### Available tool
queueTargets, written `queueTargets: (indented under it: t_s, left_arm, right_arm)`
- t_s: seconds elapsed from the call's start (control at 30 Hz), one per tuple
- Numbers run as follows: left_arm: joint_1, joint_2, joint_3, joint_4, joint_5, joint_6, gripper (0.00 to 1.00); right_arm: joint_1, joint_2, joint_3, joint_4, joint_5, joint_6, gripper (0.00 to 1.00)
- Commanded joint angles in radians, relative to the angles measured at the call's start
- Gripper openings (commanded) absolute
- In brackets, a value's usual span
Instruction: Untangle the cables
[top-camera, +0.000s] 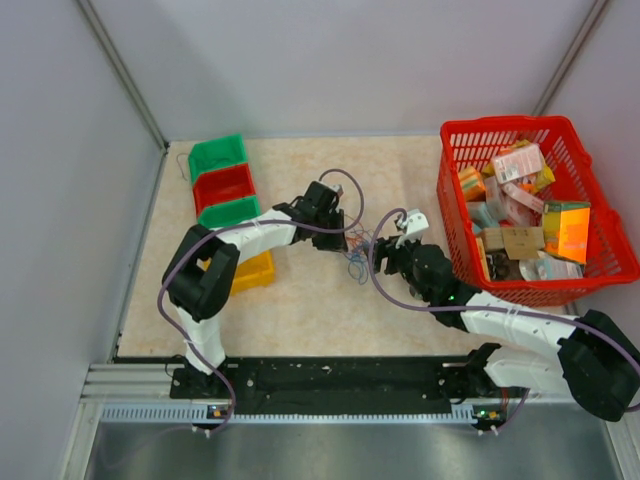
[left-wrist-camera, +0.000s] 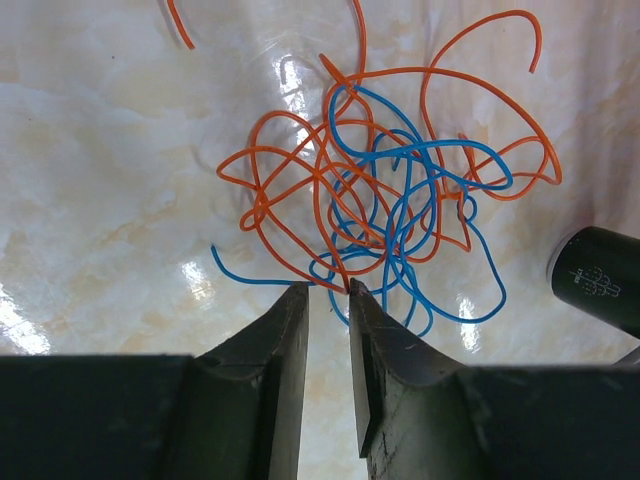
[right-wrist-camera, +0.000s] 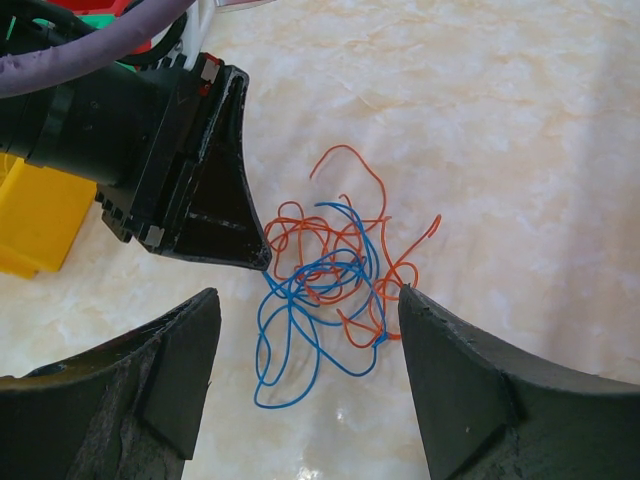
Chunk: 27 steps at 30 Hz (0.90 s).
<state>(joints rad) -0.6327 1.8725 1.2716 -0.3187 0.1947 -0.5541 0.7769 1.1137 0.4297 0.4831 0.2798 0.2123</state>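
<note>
Looking at this, I'd say the untangling has barely started: the cables (left-wrist-camera: 396, 212) are one knotted clump of orange and blue loops on the bench (top-camera: 300, 310), lying just ahead of the left jaws and in the gap in front of the right jaws. No strand lies pulled free on its own as far as I can see. The left jaws are down to a narrow slit with their tips right at the near edge of the clump, where an orange and a blue strand meet. I can't tell if a strand is actually nipped there, and the slit itself looks bare. The right jaws are spread wide and hold nothing, with the clump (right-wrist-camera: 325, 275) between and beyond their tips. From overhead the wires (top-camera: 355, 262) are just a tiny scribble between the two arms. An orange piece beyond the left jaws is cut off by the frame edge, so I can't say whether it's loose.
</note>
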Motion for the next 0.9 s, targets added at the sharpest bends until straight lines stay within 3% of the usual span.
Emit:
queueTargets:
  t_s: [0.0, 0.1, 0.2, 0.3, 0.4, 0.47, 0.73, 0.87]
  left_arm:
    - [0.004, 0.013, 0.046, 0.021, -0.018, 0.013, 0.3]
    - [-0.001, 0.037, 0.063, 0.033, 0.011, 0.003, 0.35]
    - [-0.002, 0.056, 0.081, 0.038, 0.011, 0.003, 0.32]
    - [-0.002, 0.06, 0.089, 0.037, -0.017, 0.017, 0.24]
    - [-0.004, 0.056, 0.098, 0.008, -0.053, 0.054, 0.0]
    - [-0.002, 0.044, 0.121, -0.063, -0.096, 0.077, 0.0]
    - [0.002, -0.221, 0.111, -0.132, -0.159, 0.157, 0.0]
    - [0.002, -0.399, 0.049, -0.047, -0.071, 0.164, 0.0]
  right_arm:
    - [0.007, 0.003, 0.007, 0.031, -0.008, 0.006, 0.71]
    - [0.007, 0.006, 0.007, 0.029, -0.008, 0.006, 0.71]
    - [0.009, 0.011, 0.009, 0.028, -0.007, 0.006, 0.71]
    - [0.007, 0.023, 0.02, 0.023, -0.011, 0.006, 0.71]
    - [0.005, 0.043, 0.023, 0.031, -0.025, 0.009, 0.71]
    - [0.007, 0.061, 0.035, 0.019, -0.033, 0.006, 0.71]
    - [0.007, 0.101, 0.073, -0.012, -0.065, -0.001, 0.72]
    - [0.009, 0.124, 0.086, -0.02, -0.09, 0.004, 0.72]
